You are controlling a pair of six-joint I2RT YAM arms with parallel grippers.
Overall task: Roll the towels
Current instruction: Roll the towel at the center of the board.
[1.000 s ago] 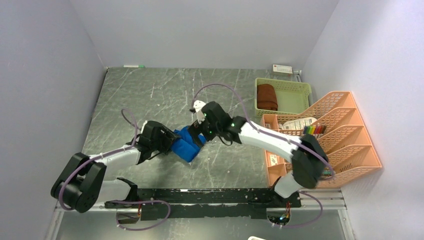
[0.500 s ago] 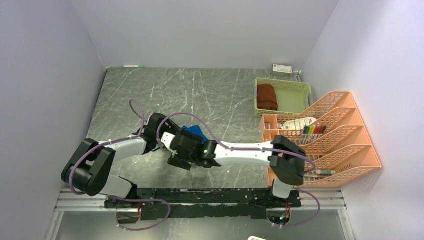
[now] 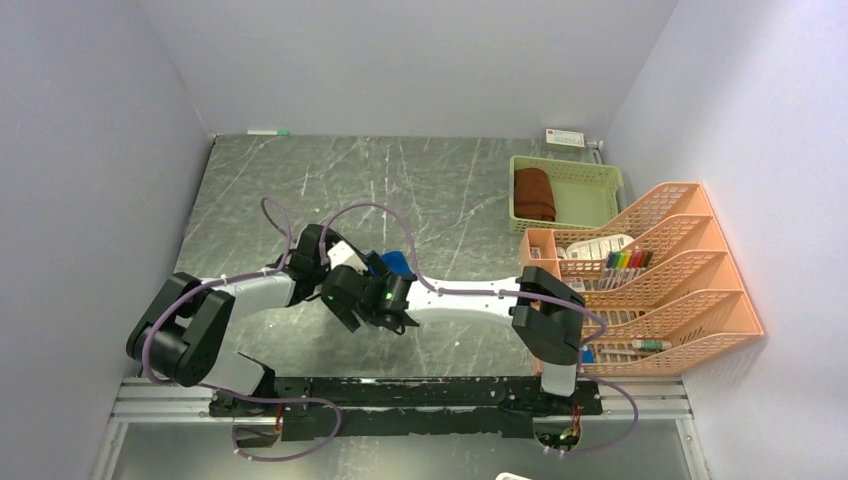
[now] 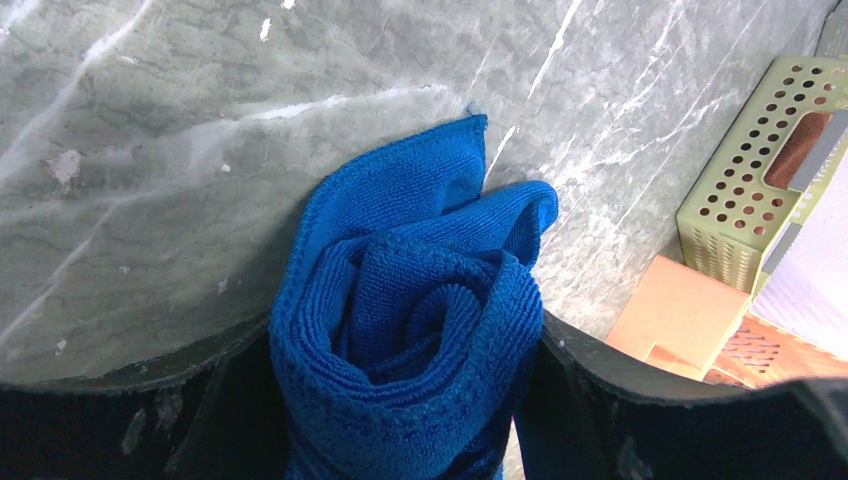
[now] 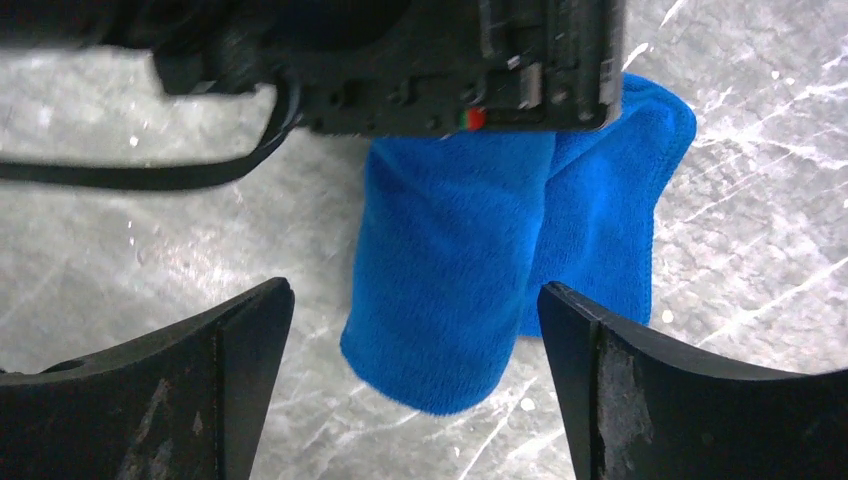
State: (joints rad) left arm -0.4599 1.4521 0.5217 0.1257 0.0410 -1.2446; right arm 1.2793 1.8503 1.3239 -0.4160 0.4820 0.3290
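The blue towel (image 4: 400, 230) is a tight roll, squeezed on both sides by my left gripper (image 4: 405, 340), which is shut on it. In the top view only a bit of this blue towel (image 3: 397, 263) shows beside the left gripper (image 3: 350, 262). My right gripper (image 5: 415, 293) is open, its fingers either side of the roll's free end (image 5: 450, 300) without touching it. From above, the right gripper (image 3: 352, 300) lies just in front of the left one. The rust-brown towel (image 3: 533, 193) lies rolled in the green basket (image 3: 590, 175).
An orange file rack (image 3: 690, 270) holding papers and markers stands at the right, behind the right arm's elbow. A small white box (image 3: 565, 138) and a pen (image 3: 267, 132) lie at the back wall. The green basket (image 4: 745, 180) also appears at the left wrist view's right edge.
The right arm swept from behind the blue towel round to the left and nearer, ending in front of the left gripper. The left gripper turned and shifted the roll slightly right.
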